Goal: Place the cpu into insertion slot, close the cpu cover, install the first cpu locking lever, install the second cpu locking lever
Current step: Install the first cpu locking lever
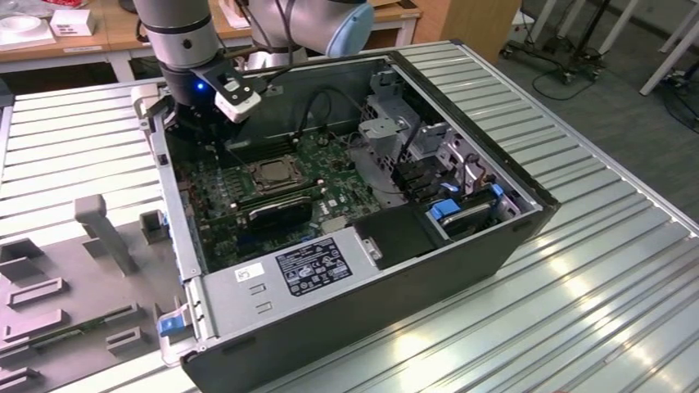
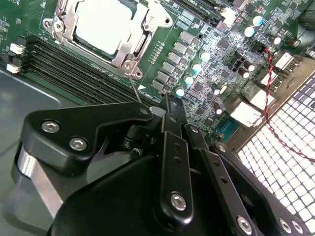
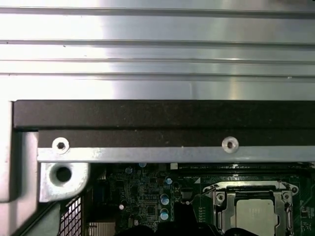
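Gripper clenched, nothing seen held, set just beside free end of lever. Lever rod run from slot corner toward gripper. Beyond, cpu seated in slot, cover laid over its edges. Lever step judged in hand; steady press on thin rod called for, cpu left undisturbed.

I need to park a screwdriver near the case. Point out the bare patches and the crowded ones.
Free: the ribbed silver metal table on the exterior view's right of the open black computer case. Crowded: inside the case, with green circuit board, cables and the arm's black tool; the grey moulded fixture tray on the exterior view's left carries blocks.
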`<act>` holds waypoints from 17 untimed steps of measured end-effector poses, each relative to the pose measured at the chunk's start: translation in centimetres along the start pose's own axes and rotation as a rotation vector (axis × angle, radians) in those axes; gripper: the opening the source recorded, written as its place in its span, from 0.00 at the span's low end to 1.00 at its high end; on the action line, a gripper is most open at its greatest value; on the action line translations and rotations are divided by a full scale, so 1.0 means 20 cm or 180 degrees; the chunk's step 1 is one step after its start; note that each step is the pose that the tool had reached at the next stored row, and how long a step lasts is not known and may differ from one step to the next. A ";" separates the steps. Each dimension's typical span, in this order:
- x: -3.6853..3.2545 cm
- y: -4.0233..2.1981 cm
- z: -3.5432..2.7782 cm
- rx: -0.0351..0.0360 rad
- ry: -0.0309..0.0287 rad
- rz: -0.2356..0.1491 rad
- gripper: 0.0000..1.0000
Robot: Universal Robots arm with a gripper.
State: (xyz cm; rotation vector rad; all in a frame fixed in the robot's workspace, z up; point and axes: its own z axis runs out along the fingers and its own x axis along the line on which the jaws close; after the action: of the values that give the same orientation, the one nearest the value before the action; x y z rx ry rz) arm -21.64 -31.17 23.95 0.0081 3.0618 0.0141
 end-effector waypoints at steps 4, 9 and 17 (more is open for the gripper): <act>-0.002 -0.008 -0.004 0.0001 0.0001 0.0000 0.11; -0.013 -0.016 -0.031 0.0000 0.0006 0.0001 0.11; -0.028 -0.022 -0.044 0.0000 0.0012 0.0001 0.11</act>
State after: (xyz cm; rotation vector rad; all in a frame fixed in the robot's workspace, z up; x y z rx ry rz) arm -21.16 -31.62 24.87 0.0084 3.0655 0.0142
